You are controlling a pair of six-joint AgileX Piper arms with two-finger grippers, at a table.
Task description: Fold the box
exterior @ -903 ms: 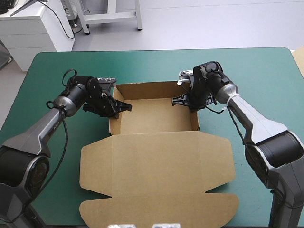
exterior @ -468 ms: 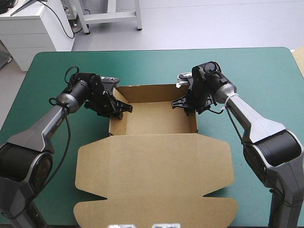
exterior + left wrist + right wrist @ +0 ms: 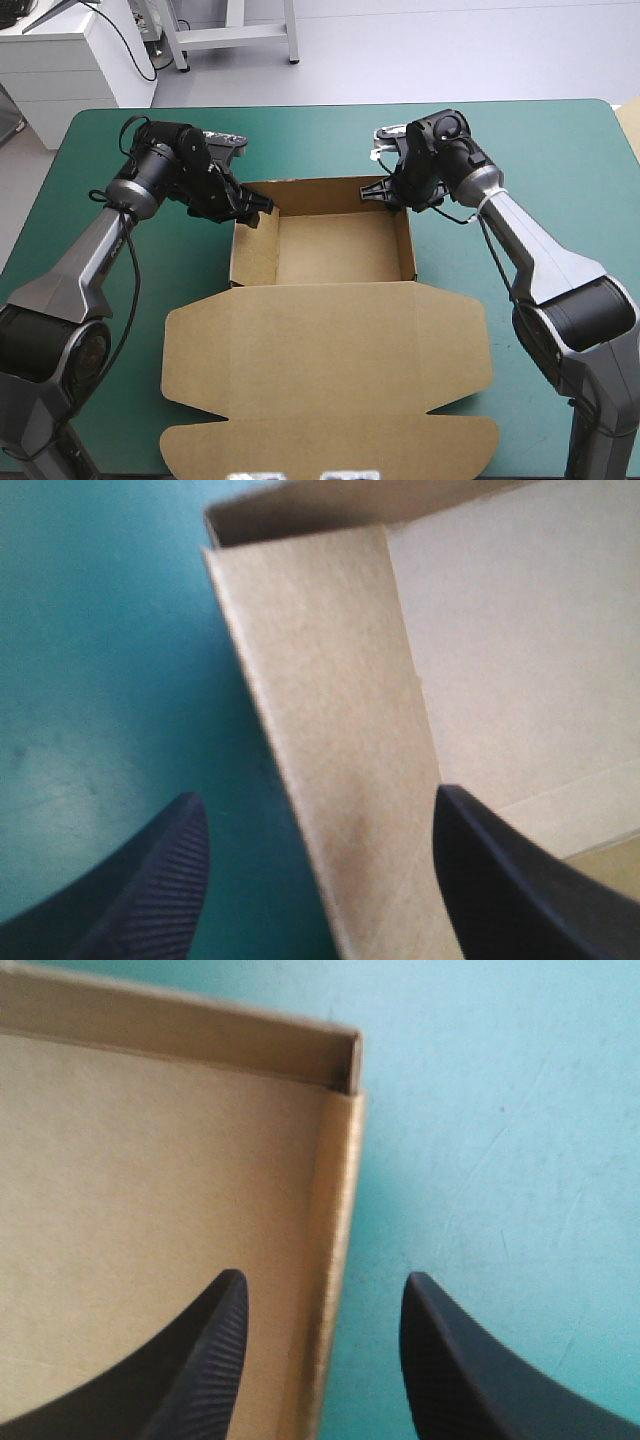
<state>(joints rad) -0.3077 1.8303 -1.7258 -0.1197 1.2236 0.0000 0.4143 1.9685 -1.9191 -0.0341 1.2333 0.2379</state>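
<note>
Desk (image 3: 330,135), teal-green cover: fills most of the high view.

Box (image 3: 330,300), brown board, lying mid-desk, somewhat toward the near edge. Formed as an open tray (image 3: 335,245) on the far side, walls standing. Lid (image 3: 330,370) flat on the cover on the near side, joined to the tray along the near wall, side flaps and front flap spread out. Inside the tray: only its own bare brown floor on show. Board surfaces plain brown in all three views.

Left pincer (image 3: 318,795): spread, at the tray's far left corner (image 3: 255,210). Straddling the left wall (image 3: 340,780), with one finger (image 3: 150,880) outside over the teal-green cover and the other (image 3: 500,880) inside over the tray floor. Contact with the wall not discernible.

Right pincer (image 3: 325,1276): spread, at the far right corner (image 3: 385,190). Straddling the right wall (image 3: 335,1210), with one finger (image 3: 190,1380) inside the tray and the other (image 3: 470,1380) outside over the cover. Corner joint with the far wall (image 3: 200,1035) just ahead of the fingertips.
</note>
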